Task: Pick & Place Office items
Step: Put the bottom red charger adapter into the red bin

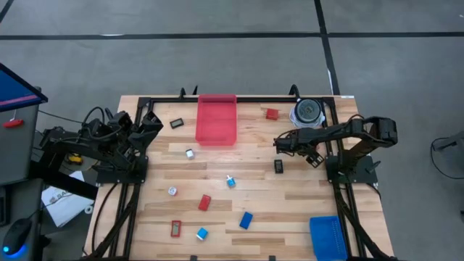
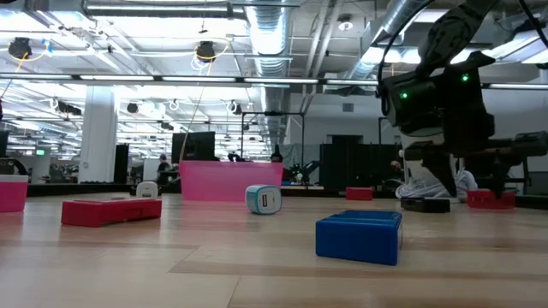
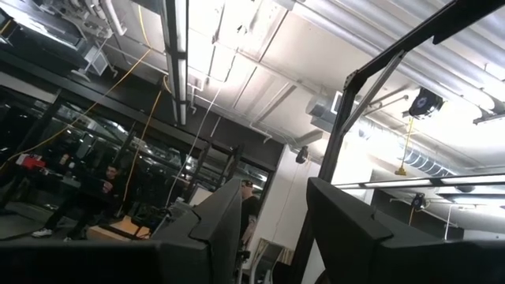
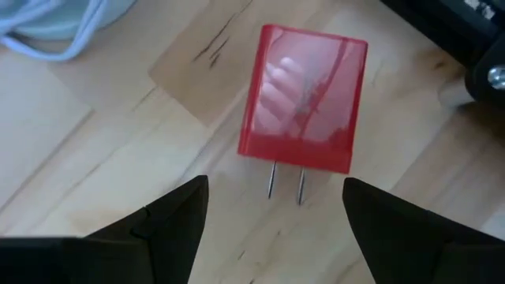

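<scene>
My right gripper (image 1: 280,143) (image 4: 276,183) is open and hangs over the far right part of the table, touching nothing. Just ahead of its fingertips lies a red plug block (image 4: 304,99) (image 1: 272,113), flat on the wood, its two metal prongs (image 4: 285,183) pointing toward the fingers. Other small pieces lie scattered: a black rectangle (image 1: 278,166), another black one (image 1: 176,123), pale cubes (image 1: 230,181) (image 1: 189,154) (image 1: 201,233), a red block (image 1: 204,202), a blue block (image 1: 246,220) (image 2: 360,235), a flat red piece (image 1: 175,228) and a whitish round piece (image 1: 172,191). My left gripper (image 1: 150,123) (image 3: 274,189) waits at the left edge, open, pointing up into the room.
A red tray (image 1: 217,119) stands at the far edge and a blue tray (image 1: 328,238) at the near right corner. A round grey-and-white disc (image 1: 307,111) with a pale cable (image 4: 47,31) sits close to the red plug block. Dark frame rails (image 1: 239,98) border the table.
</scene>
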Robot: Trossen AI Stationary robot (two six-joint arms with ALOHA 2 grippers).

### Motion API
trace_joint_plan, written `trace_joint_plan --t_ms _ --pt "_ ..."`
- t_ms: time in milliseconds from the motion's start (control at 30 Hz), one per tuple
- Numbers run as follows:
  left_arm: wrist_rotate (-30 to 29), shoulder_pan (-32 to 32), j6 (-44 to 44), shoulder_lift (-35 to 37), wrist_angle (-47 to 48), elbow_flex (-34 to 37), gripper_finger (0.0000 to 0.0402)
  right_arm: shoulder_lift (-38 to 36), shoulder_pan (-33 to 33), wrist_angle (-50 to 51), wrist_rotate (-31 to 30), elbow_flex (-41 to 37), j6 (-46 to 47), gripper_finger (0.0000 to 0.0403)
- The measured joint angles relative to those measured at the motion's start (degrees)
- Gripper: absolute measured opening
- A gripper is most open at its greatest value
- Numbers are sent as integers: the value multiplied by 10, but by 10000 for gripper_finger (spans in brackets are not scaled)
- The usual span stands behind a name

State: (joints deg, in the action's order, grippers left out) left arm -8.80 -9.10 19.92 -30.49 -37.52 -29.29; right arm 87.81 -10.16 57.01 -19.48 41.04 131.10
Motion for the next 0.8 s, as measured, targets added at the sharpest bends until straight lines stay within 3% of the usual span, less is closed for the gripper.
trace_joint_plan --t_ms 233,433,800 --pt "-2 0 -1 0 0 0 143 -18 16 8 1 0 -6 285" --pt "-1 0 -1 0 0 0 143 -18 -2 46 9 0 -6 285" --pt "-1 0 0 0 0 0 143 -18 -41 12 1 -38 -1 286"
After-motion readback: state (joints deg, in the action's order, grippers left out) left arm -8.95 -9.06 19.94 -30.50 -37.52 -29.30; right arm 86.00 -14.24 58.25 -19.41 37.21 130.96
